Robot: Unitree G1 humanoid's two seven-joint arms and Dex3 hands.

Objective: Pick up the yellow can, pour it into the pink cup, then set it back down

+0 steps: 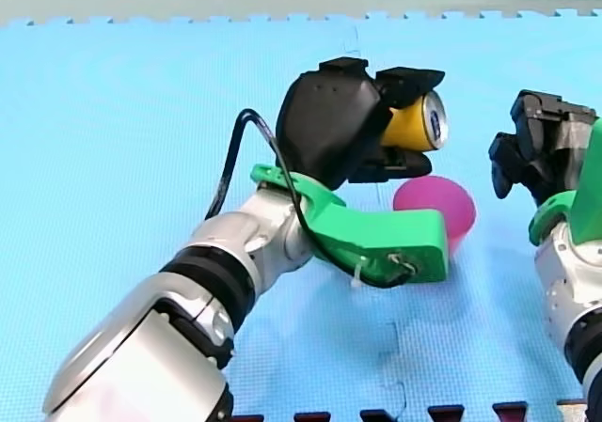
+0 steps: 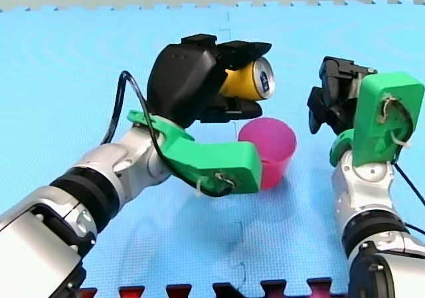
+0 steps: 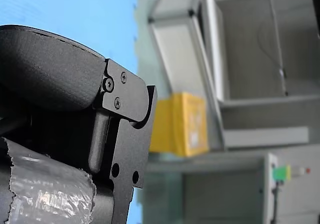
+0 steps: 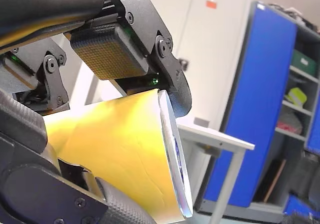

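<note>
My left hand point(image 1: 400, 126) is shut on the yellow can point(image 1: 414, 124), which lies tipped on its side in the air with its silver top facing right. The can hangs above and a little behind the pink cup point(image 2: 269, 150), which stands upright on the blue mat. In the second wrist view the same yellow can point(image 4: 115, 154) lies between black fingers point(image 4: 107, 54), so that view is of my left hand. My right hand point(image 2: 332, 99) is raised to the right of the cup and holds nothing, with its fingers curled.
The blue foam mat point(image 1: 113, 140) covers the whole work surface, with a jigsaw edge at the back and red tiles at the front edge. My left forearm with its green bracket point(image 2: 212, 162) crosses in front of the cup.
</note>
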